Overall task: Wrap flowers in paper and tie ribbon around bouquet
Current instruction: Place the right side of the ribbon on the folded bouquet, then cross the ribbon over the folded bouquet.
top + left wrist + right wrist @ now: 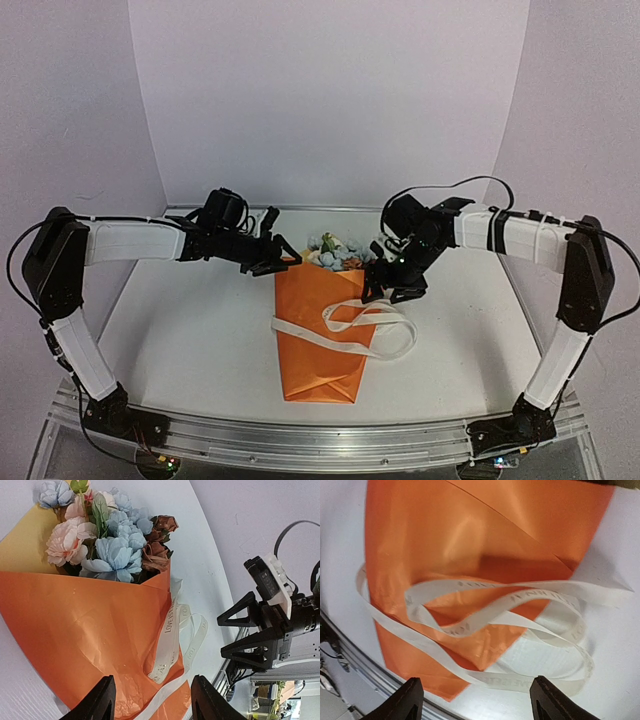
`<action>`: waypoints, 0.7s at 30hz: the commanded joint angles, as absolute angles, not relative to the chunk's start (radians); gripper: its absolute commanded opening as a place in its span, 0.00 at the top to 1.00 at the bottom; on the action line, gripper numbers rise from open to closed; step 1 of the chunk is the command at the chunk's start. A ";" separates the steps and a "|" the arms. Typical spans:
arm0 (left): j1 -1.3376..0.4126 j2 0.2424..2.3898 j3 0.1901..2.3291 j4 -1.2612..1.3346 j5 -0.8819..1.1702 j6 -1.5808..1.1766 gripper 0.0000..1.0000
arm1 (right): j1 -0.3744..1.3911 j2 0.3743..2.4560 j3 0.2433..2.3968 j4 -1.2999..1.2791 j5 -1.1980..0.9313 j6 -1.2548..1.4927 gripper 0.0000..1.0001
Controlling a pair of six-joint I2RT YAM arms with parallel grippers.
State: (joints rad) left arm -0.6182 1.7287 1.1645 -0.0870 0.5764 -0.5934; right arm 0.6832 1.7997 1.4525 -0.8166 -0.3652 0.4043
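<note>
The bouquet lies in the middle of the table, a cone of orange paper (315,340) (85,625) (470,535) round the flowers (335,255) (105,540), whose blue, pink and brown blooms point to the far side. The cream ribbon (350,325) (172,640) (495,605) lies in loose loops across the paper and onto the table at its right. My left gripper (275,260) (152,705) hovers open at the cone's upper left corner with nothing between its fingers. My right gripper (390,292) (477,705) (222,636) stands open just above the ribbon loops at the cone's upper right, holding nothing.
The white table (180,320) is closed in by pale walls at the back and both sides. An aluminium rail (320,442) with the arm bases runs along the near edge. The ribbon's loops spread about a hand's width to the right of the paper.
</note>
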 commanded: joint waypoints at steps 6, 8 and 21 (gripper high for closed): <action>-0.689 1.764 1.298 -0.223 0.535 -0.471 0.46 | 0.673 1.669 1.186 -0.812 -0.039 0.315 0.21; -0.703 1.788 1.320 -0.238 0.526 -0.468 0.46 | 0.674 1.701 1.187 -0.808 -0.037 0.316 0.22; -0.791 1.868 1.445 -0.362 0.431 -0.371 0.48 | 0.673 1.736 1.128 -0.839 0.214 0.558 0.29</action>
